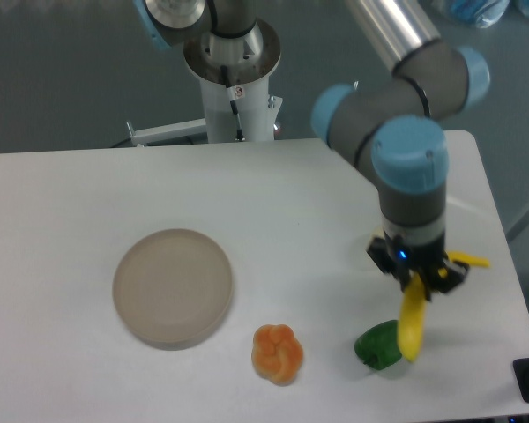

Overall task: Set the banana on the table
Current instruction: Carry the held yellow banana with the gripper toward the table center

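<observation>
A robotics lab or test cell, by the look of it. A grey-and-blue industrial arm (pixel 406 132) reaches over a plain white table (pixel 88 194), bolted to a metal pedestal (pixel 234 84) behind the far edge. Beyond lies a bare grey floor (pixel 62 79). On the table sit toy-like props: a beige plate (pixel 173 286), an orange pepper (pixel 278 353) and probably a green pepper (pixel 376 345).

One banana (pixel 412 322); two peppers (pixel 278 353) (pixel 376 345); one plate (pixel 173 286)

Grey tubular arm (pixel 397 97) with light-blue joint caps, black wrist end.
</observation>
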{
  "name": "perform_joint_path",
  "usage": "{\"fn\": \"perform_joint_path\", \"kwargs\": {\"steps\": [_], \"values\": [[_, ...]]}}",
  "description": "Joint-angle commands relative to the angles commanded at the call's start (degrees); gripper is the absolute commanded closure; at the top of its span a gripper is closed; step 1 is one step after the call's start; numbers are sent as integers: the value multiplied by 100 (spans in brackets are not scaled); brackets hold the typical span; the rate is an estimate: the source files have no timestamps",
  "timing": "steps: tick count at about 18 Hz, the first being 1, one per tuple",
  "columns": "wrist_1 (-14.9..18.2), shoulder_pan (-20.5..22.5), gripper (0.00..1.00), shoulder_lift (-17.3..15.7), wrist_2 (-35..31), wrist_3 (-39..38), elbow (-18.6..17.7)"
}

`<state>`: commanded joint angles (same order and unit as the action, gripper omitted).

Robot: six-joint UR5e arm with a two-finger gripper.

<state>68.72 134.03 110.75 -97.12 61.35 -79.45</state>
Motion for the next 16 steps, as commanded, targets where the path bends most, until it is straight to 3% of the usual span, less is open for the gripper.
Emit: {"fn": "perform_joint_path", "kwargs": {"steps": [6,9,10,13,16], "values": [[124,-52,69,-387,70,53,-790],[72,-132,69,-581,439,-105,-1318],[54,-149,69,-581,466,-445,-1519],[-7,-228,68,-493,684,-1403,-1565],[-523,-246,68,-388,887,-2353,-1845]]}}
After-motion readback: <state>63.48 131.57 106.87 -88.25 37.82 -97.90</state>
